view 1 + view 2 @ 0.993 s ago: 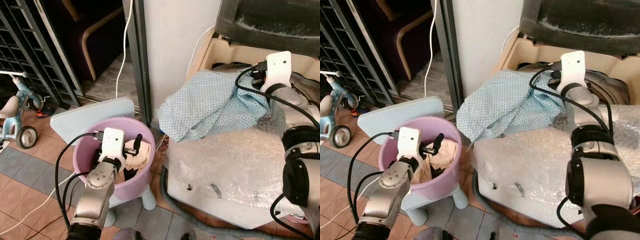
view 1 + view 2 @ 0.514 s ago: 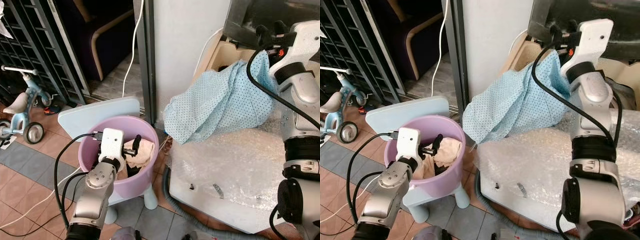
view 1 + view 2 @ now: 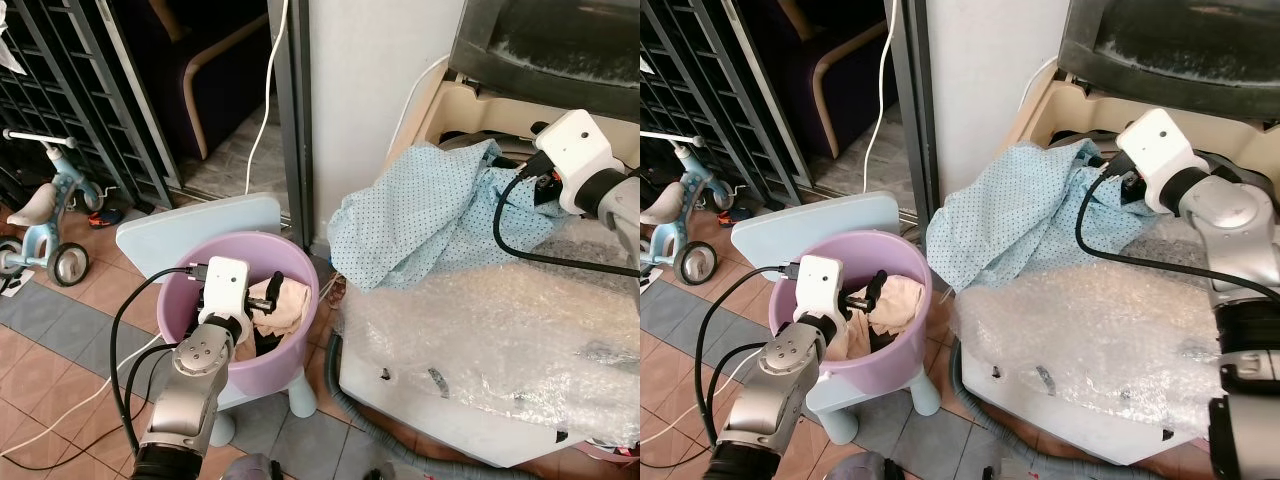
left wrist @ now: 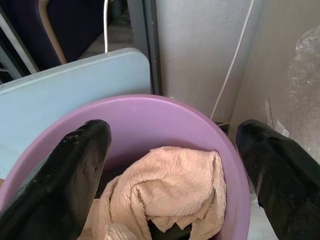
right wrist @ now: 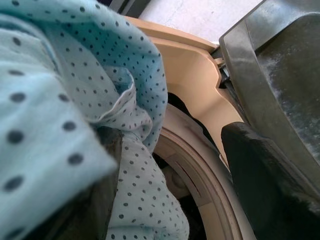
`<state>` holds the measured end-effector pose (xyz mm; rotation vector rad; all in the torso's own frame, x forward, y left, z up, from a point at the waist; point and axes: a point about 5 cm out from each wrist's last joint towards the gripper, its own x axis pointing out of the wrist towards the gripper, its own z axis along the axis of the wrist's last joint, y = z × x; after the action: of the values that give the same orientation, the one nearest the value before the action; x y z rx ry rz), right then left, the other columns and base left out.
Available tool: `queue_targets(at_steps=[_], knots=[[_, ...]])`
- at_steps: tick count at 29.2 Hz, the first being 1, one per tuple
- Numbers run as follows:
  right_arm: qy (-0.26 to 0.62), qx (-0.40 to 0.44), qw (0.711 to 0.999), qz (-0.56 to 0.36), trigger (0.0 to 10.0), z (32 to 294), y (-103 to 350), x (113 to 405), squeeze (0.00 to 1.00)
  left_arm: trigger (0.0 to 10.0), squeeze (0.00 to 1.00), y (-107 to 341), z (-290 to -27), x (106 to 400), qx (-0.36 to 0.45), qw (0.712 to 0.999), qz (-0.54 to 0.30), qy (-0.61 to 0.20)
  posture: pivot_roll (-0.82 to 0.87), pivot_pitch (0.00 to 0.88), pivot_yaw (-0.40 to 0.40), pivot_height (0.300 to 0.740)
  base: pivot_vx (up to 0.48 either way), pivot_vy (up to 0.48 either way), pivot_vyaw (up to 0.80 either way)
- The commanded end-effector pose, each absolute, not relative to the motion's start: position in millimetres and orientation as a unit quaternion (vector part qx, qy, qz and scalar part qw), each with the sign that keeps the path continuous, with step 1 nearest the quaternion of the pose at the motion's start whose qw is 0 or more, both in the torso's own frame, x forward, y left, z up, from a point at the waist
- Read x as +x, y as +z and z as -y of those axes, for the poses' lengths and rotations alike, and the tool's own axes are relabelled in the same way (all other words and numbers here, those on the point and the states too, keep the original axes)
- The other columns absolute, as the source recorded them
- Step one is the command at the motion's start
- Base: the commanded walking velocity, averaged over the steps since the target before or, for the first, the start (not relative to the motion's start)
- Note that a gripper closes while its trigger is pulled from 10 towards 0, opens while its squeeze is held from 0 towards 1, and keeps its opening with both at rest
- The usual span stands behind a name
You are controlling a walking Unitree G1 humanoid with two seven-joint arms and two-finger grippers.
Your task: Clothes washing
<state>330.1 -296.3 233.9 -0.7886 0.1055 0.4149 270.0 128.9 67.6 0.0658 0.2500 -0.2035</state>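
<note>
While the spread left end effector (image 3: 262,302) hovers over the basin (image 3: 300,345), bubble wrap (image 3: 480,330) covers the washer (image 3: 455,425).

Dotted light-blue cloth (image 3: 430,215), lilac basin (image 3: 290,350), peach cloth (image 4: 165,190).

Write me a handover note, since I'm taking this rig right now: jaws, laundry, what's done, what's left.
Left gripper: jaws open, poised above the purple basin, holding nothing.
Right gripper: at the washer's open top, jaws apart in the right wrist view, one finger under folds of the blue dotted cloth.
Laundry: the blue dotted cloth is draped over the washer rim and bubble wrap, not yet fully in the drum. A beige cloth lies in the basin.
Left: push the blue cloth into the drum, then likely move the basin's clothes.
</note>
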Motion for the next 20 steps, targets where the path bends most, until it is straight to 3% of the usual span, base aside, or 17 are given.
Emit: queue_targets(at_steps=[1,5,10,11,15,18,20], knots=[[0.211,-0.401,0.891,-0.027,10.0,298.3,248.9,325.9,1.00,10.0,0.00,66.4,-130.0,271.0,0.040,0.985,-0.131,-0.102,-0.09,0.000,0.042,0.740,0.000,0.000,0.00],[0.089,-0.331,0.936,0.082,10.0,316.4,294.0,334.6,1.00,10.0,0.00,64.9,-129.0,271.3,0.040,0.984,-0.135,-0.107,-0.10,0.000,0.049,0.740,0.000,0.000,0.00],[0.003,-0.215,0.950,0.226,10.0,320.5,339.2,333.4,1.00,10.0,0.00,65.2,-128.5,272.2,0.042,0.984,-0.135,-0.109,-0.09,0.000,0.052,0.740,0.000,0.000,0.00],[0.052,-0.144,0.961,0.229,10.0,308.8,335.9,339.0,1.00,10.0,0.00,65.4,-129.1,272.2,0.042,0.984,-0.134,-0.107,-0.08,0.000,0.048,0.740,0.000,0.000,0.00],[0.168,-0.142,0.957,0.189,10.0,273.8,318.7,343.2,1.00,10.0,0.00,65.6,-130.0,272.3,0.043,0.984,-0.134,-0.105,-0.08,0.000,0.046,0.740,0.000,0.000,0.00],[0.341,-0.144,0.923,0.109,10.0,225.0,273.3,330.9,1.00,10.0,0.00,65.5,-130.0,272.7,0.044,0.984,-0.134,-0.106,-0.08,0.000,0.045,0.740,0.000,0.000,0.00],[0.380,-0.156,0.908,0.082,10.0,209.5,251.8,325.1,1.00,10.0,0.00,65.5,-129.7,272.8,0.044,0.984,-0.135,-0.107,-0.08,0.000,0.045,0.740,0.000,0.000,0.00]])
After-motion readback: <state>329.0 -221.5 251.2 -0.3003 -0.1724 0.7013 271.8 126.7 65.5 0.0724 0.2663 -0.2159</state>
